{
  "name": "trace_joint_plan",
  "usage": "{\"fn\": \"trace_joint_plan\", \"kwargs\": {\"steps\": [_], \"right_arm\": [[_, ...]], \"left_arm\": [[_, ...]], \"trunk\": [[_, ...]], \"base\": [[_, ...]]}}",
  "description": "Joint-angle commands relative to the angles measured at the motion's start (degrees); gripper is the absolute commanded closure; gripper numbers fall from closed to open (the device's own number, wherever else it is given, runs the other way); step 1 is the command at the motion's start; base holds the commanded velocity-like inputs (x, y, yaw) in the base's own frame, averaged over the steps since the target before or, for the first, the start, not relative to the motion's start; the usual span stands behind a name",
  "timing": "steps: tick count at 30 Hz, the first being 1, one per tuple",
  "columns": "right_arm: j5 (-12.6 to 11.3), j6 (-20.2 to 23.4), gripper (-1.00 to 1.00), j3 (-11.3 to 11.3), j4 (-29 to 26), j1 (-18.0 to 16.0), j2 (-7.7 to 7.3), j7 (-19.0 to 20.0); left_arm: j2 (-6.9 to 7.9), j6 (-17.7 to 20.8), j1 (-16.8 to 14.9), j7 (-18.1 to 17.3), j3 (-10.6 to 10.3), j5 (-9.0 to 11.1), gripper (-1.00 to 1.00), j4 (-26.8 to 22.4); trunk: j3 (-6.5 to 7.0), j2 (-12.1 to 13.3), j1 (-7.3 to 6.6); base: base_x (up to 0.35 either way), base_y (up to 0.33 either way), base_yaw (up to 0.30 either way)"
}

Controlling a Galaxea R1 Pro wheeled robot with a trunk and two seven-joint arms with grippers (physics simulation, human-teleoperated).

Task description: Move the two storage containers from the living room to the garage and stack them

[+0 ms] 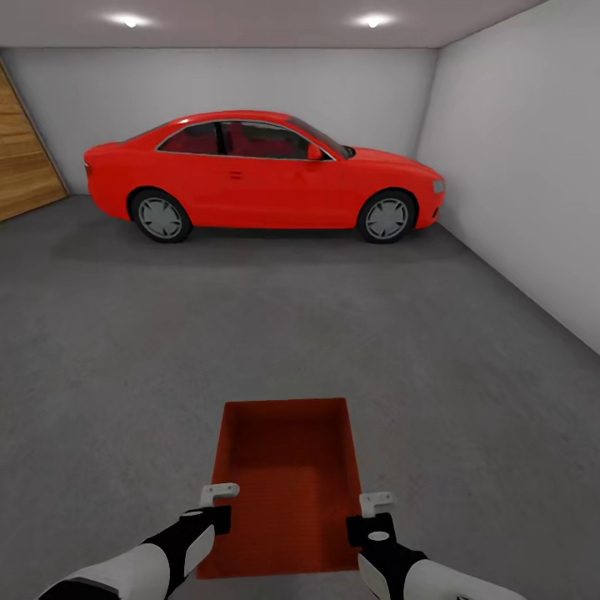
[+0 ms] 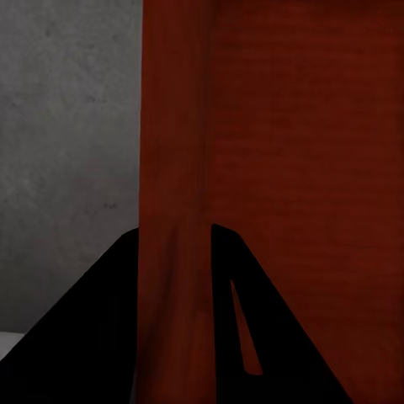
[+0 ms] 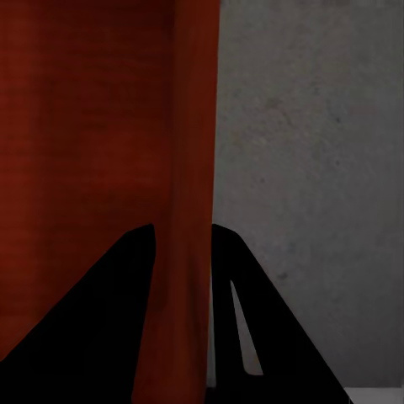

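Both claws, left [image 1: 218,501] and right [image 1: 377,510], clamp the bin's [image 1: 287,467] side walls, holding it level over the garage floor [image 1: 292,333] for setting down.

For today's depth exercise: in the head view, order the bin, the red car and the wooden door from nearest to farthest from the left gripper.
1. Bin: its side wall sits between the left gripper's fingers.
2. Red car: parked along the back wall; nearer than the door.
3. Wooden door: far off at the left wall.

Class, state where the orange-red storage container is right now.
In the head view, the storage container sits low and central, held between both grippers over the grey garage floor, facing the red car.
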Motion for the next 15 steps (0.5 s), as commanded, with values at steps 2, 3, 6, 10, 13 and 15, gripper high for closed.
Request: {"fn": "trace_joint_plan", "kwargs": {"steps": [2,3,6,10,13,15], "right_arm": [[0.4,-1.1,1.0,-0.9,0.1,0.0,-0.15,-0.8],[0.4,-1.1,1.0,-0.9,0.1,0.0,-0.15,-0.8],[0.4,-1.1,1.0,-0.9,0.1,0.0,-0.15,-0.8],[0.4,-1.1,1.0,-0.9,0.1,0.0,-0.15,-0.8],[0.4,-1.1,1.0,-0.9,0.1,0.0,-0.15,-0.8],[0.4,-1.1,1.0,-0.9,0.1,0.0,-0.15,-0.8]], "left_arm": [[0.72,0.5,0.0,0.7,4.2,2.0,1.0,0.0],[0.72,0.5,0.0,0.7,4.2,2.0,1.0,0.0],[0.72,0.5,0.0,0.7,4.2,2.0,1.0,0.0],[0.72,0.5,0.0,0.8,4.2,2.0,1.0,0.0],[0.72,0.5,0.0,0.8,4.2,2.0,1.0,0.0],[0.72,0.5,0.0,0.8,4.2,2.0,1.0,0.0]], "trunk": [[-0.07,-0.1,0.05],[-0.07,-0.1,0.05],[-0.07,-0.1,0.05],[-0.07,-0.1,0.05],[-0.07,-0.1,0.05],[-0.07,-0.1,0.05]], "base": [[0.32,0.0,0.0],[0.32,0.0,0.0],[0.32,0.0,0.0],[0.32,0.0,0.0],[0.32,0.0,0.0],[0.32,0.0,0.0]]}}
